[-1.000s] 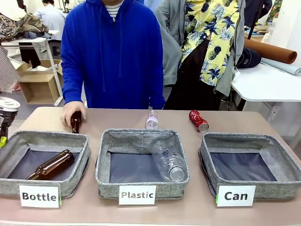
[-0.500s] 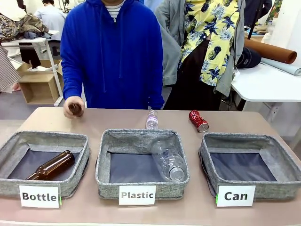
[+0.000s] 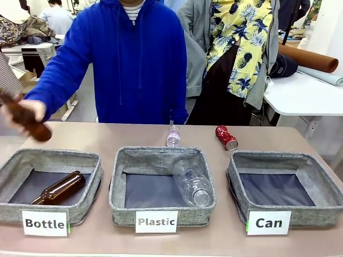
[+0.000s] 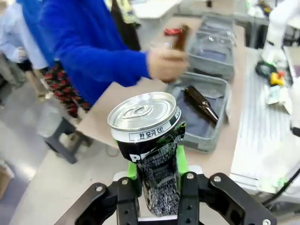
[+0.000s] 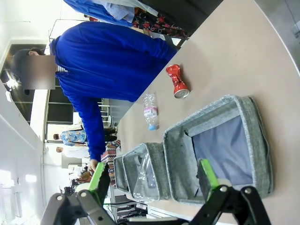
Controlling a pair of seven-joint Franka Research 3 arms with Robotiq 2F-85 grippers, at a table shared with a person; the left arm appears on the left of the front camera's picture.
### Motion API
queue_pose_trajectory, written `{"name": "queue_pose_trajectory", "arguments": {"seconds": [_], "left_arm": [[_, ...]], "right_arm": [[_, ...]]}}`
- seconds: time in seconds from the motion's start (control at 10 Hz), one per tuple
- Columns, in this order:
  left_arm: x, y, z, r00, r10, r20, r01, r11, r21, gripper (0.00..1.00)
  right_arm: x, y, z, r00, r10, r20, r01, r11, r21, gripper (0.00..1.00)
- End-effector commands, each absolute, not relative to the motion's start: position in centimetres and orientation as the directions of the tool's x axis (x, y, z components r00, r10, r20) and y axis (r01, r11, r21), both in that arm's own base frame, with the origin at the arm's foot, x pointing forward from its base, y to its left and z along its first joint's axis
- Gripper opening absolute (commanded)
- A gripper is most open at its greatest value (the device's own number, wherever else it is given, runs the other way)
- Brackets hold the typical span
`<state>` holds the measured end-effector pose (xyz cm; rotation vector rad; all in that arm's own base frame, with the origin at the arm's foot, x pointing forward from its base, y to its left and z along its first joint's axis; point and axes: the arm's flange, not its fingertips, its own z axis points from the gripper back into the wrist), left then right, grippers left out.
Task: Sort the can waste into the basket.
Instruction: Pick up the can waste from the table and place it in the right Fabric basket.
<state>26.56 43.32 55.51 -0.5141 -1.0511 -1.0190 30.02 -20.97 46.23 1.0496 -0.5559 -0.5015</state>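
The left wrist view shows the left pincer (image 4: pixel 157 164) pinching the black and silver can (image 4: pixel 146 123) in the air beside the surface (image 4: pixel 110 105). The right wrist view shows the right pincer (image 5: pixel 153 178) spread wide. In front, the crushed red can (image 3: pixel 226 137) lies behind the basket (image 3: pixel 324 206) marked "Can". A person's hand (image 3: pixel 28 110) holds a brown bottle (image 3: pixel 43 133).

The right gripper (image 5: pixel 153 164) rises from the bottom edge, its green-padded fingers (image 5: pixel 99 180) spread wide with nothing between them, in front of a grey basket (image 5: pixel 262 140) with a dark bottom. Beside it, a second basket (image 5: pixel 140 146) holds a clear plastic bottle (image 5: pixel 145 176). Beyond them on the table (image 5: pixel 234 47) lie a crushed red can (image 5: pixel 177 80) and a small clear bottle (image 5: pixel 150 110), apart from each other, near a person in a blue hooded top (image 5: pixel 103 65).
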Motion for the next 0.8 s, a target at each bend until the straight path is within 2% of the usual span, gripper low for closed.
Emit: {"name": "queue_pose_trajectory", "arguments": {"seconds": [0.0,0.3,0.7], "left_arm": [[26.6,43.6,55.2,0.083,-0.379,0.922,0.857,0.500,0.128,0.36],[26.8,44.1,53.7,0.079,-0.333,0.940,0.851,0.513,0.111,0.36],[28.7,41.6,54.4,0.044,-0.358,0.933,0.880,0.456,0.134,0.36]], "right_arm": [[30.3,-21.0,46.1,0.749,-0.627,0.215,0.081,0.408,0.909,1.00],[30.3,-21.0,46.1,0.749,-0.627,0.215,0.081,0.408,0.909,1.00],[30.3,-21.0,46.1,0.749,-0.627,0.215,0.081,0.408,0.909,1.00]]}}
